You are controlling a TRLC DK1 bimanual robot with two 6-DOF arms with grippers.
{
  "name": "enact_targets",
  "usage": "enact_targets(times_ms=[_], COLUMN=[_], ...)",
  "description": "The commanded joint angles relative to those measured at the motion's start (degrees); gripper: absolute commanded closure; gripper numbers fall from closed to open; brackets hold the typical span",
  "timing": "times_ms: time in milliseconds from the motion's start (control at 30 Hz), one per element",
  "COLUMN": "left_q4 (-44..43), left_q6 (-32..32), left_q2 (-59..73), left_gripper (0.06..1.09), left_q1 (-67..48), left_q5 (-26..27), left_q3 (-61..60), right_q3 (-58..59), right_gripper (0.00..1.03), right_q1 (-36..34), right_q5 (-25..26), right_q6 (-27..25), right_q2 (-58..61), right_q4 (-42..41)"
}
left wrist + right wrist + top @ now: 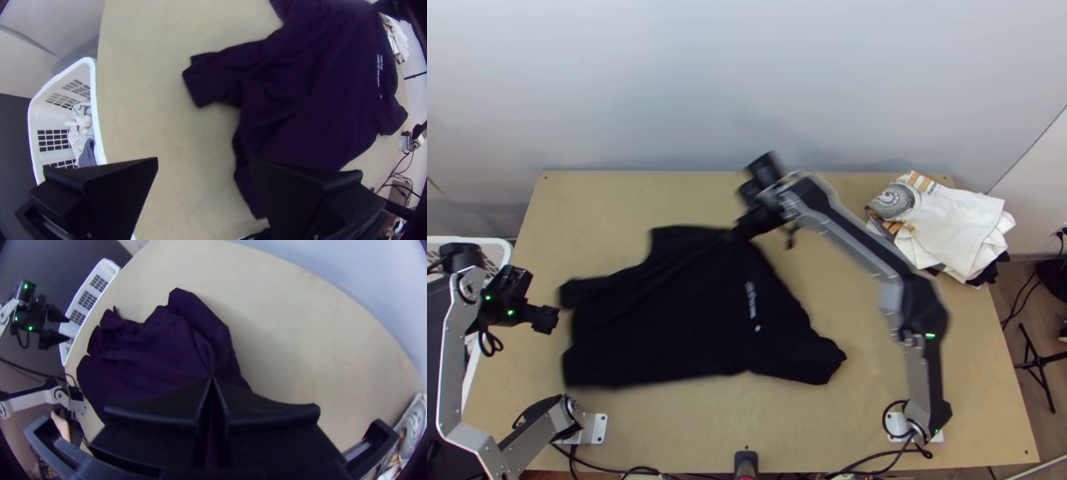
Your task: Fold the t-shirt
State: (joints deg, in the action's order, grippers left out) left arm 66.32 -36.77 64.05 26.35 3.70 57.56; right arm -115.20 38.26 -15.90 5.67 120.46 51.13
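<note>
Black cloth t-shirt (683, 320) rumpled across light wooden worktop (851, 408). Right black gripper (212, 378): fingers together, clamped on shirt's far side. Left black gripper (203, 160): fingers apart, off cloth. One-sided pull, nothing anchoring opposite side, could skew shirt; small pinch may slip.

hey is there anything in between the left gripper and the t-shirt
Nothing visible stands in the way. The left gripper hangs open beside the sleeve end of the t-shirt, with just bare table below the gap.
</note>
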Motion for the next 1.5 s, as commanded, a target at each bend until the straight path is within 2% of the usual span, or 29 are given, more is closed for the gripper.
enact_targets(times_ms=[0,100,233,267,333,433,467,500,700,833,1133,1200,1467], left_q4=[-1.20,-1.90,-2.96,-3.48,-5.07,-8.76,-9.37,-10.07,-14.47,-14.47,-18.42,-18.69,-20.27], left_q6=[5.22,9.18,13.13,13.83,15.07,17.09,17.70,18.32,20.60,22.36,25.17,25.61,27.46], left_q2=[1.34,2.48,3.98,4.33,5.21,6.96,7.49,7.93,8.46,7.75,7.58,8.02,8.63], left_gripper=[0.10,0.10,0.10,0.10,0.10,0.10,0.10,0.10,0.10,0.10,0.11,0.16,0.17], left_q1=[-9.03,-15.80,-23.89,-25.56,-28.90,-32.76,-34.17,-35.49,-38.92,-40.67,-42.17,-42.26,-44.28], left_q5=[0.07,-0.01,-0.10,-0.10,-0.54,-1.42,-1.51,-1.77,-3.18,-3.18,-3.18,-3.18,-3.09], left_q3=[0.36,0.10,0.10,-0.08,-0.70,-2.28,-2.72,-3.16,-6.23,-7.81,-11.77,-11.77,-11.77], right_q3=[14.30,20.36,23.70,24.05,24.67,25.02,25.11,25.28,29.06,33.11,46.29,49.02,56.22], right_gripper=[1.00,1.00,1.00,0.94,0.60,0.26,0.17,0.14,0.14,0.14,0.14,0.14,0.14], right_q1=[-15.41,-20.24,-22.88,-22.97,-22.88,-22.53,-22.53,-22.53,-22.79,-21.56,-15.50,-14.71,-8.20], right_q5=[0.26,0.26,0.26,0.26,0.17,0.26,0.26,0.26,0.26,0.26,0.26,0.17,0.17], right_q6=[-0.13,-0.05,0.13,0.30,1.71,3.12,3.21,3.21,3.38,2.94,-0.40,-0.57,-0.57], right_q2=[-11.74,-13.68,-13.15,-12.97,-12.97,-13.15,-13.15,-13.15,-17.54,-22.55,-35.56,-38.11,-41.89], right_q4=[-4.64,-9.56,-11.94,-11.85,-11.06,-7.89,-6.57,-5.34,-3.32,-0.60,6.87,7.93,12.23])
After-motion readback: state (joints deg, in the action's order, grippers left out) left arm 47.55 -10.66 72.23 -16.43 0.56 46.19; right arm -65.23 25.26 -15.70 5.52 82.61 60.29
